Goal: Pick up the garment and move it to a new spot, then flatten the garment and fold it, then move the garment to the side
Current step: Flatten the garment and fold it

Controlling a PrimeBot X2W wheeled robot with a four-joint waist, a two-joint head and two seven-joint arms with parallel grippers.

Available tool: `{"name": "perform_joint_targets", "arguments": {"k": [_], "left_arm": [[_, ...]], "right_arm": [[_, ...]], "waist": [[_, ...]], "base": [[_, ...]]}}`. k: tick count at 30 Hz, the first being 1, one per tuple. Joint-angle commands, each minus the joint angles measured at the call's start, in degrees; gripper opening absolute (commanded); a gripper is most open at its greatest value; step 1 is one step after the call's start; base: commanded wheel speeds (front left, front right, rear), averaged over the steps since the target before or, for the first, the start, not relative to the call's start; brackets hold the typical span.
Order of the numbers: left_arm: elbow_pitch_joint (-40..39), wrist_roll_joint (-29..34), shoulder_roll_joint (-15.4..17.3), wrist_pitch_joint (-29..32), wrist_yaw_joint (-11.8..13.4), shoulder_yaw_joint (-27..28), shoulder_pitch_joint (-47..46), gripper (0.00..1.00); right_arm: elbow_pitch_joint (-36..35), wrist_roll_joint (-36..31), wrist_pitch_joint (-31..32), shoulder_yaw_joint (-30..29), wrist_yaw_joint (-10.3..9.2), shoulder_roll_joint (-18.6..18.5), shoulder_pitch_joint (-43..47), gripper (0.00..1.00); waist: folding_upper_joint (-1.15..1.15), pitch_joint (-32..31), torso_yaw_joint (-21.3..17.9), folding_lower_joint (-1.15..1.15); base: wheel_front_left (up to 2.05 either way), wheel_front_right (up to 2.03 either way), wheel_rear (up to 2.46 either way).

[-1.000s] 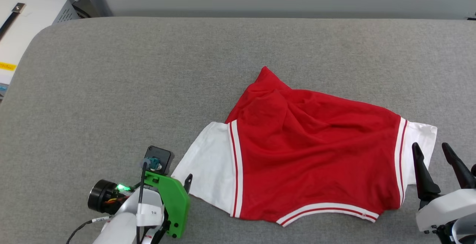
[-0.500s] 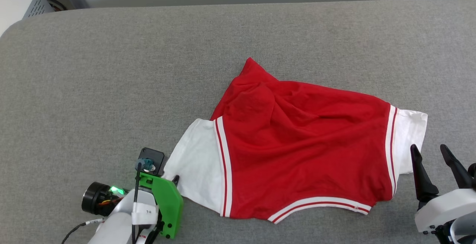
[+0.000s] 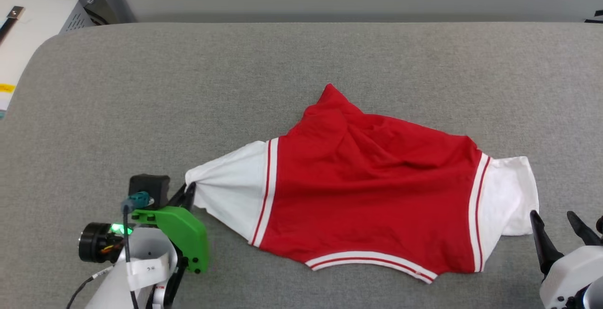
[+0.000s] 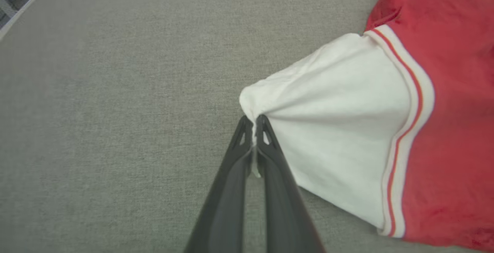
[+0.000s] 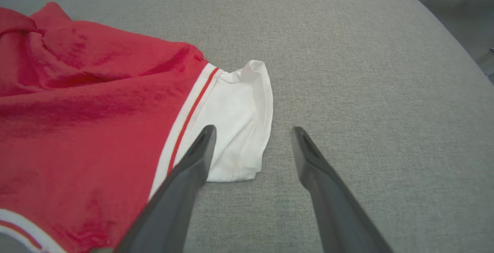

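Shirt (image 3: 372, 200) lies rumpled, no print showing, centre-right on the grey padded top (image 3: 188, 87). Left gripper (image 4: 254, 123) is clamped on the tip of the left sleeve (image 3: 231, 191), cloth pulled to a point. Right gripper (image 3: 552, 215) has fingers spread just beside the right sleeve (image 5: 239, 129), holding nothing. Looks like the pick-up step. Next: right should close on its sleeve so both lift evenly.
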Motion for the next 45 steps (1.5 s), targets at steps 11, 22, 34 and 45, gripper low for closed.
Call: {"name": "perform_joint_targets", "arguments": {"k": [11,22,34,45], "left_arm": [[-7.9,-2.8,2.4,0.9,1.9,2.7,4.5,0.0],[-11.3,-2.8,2.2,2.2,1.6,1.1,3.5,0.0],[-11.1,-3.0,1.8,1.9,1.6,0.3,3.0,0.0],[-10.6,-2.8,4.3,2.1,1.3,0.7,3.6,0.0]], "right_arm": [[-1.1,2.4,17.4,-0.8,-0.04,-2.5,-0.1,1.0],[0.9,2.1,27.3,0.1,-0.04,-4.3,-4.3,1.0],[2.7,3.8,32.8,3.3,-0.04,-5.0,-2.6,0.0],[0.2,5.9,30.3,3.2,-0.04,-8.3,-3.1,0.0]], "waist": [[0.0,0.2,3.3,0.0],[0.0,2.8,5.7,0.0],[0.0,3.7,6.8,0.0],[0.0,-0.2,5.9,0.0]], "base": [[0.0,0.0,0.0],[0.0,0.0,0.0],[0.0,0.0,0.0],[0.0,0.0,0.0]]}}
